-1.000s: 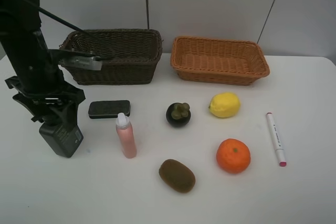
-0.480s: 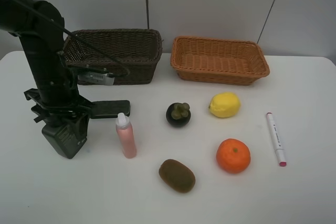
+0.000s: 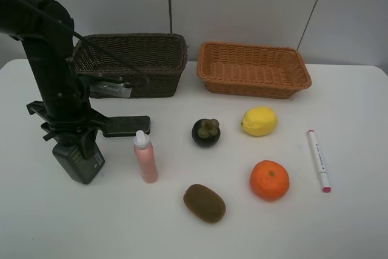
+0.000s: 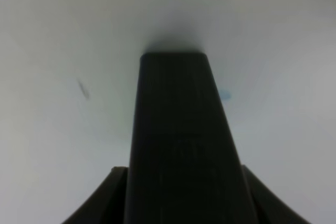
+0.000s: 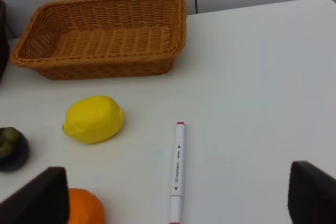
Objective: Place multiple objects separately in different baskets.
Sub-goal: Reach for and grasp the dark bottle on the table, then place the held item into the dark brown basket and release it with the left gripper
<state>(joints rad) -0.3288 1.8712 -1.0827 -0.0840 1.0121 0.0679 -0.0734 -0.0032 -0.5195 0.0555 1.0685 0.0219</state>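
Note:
My left gripper [image 3: 71, 137] is shut on the dark boxy block, which stands tilted on the table at the left; the left wrist view shows its dark body [image 4: 181, 140] between the fingers. The black eraser [image 3: 128, 125], pink bottle [image 3: 145, 159], mangosteen [image 3: 206, 131], lemon [image 3: 259, 121], orange [image 3: 269, 180], kiwi [image 3: 205, 203] and marker [image 3: 319, 161] lie on the table. The dark brown basket [image 3: 139, 83] and the tan basket [image 3: 254, 87] stand at the back. My right gripper [image 5: 178, 203] is open over the marker [image 5: 177, 171], with the lemon [image 5: 94, 119] beyond it.
The left arm's column [image 3: 51, 65] stands in front of the dark basket's left end and hides part of the eraser. The pink bottle stands close to the right of the held block. The white table [image 3: 339, 228] runs to the front edge.
My left gripper and the dark block have shifted slightly to the right, toward the pink bottle. The arm now covers the eraser's left end. Nothing else moved.

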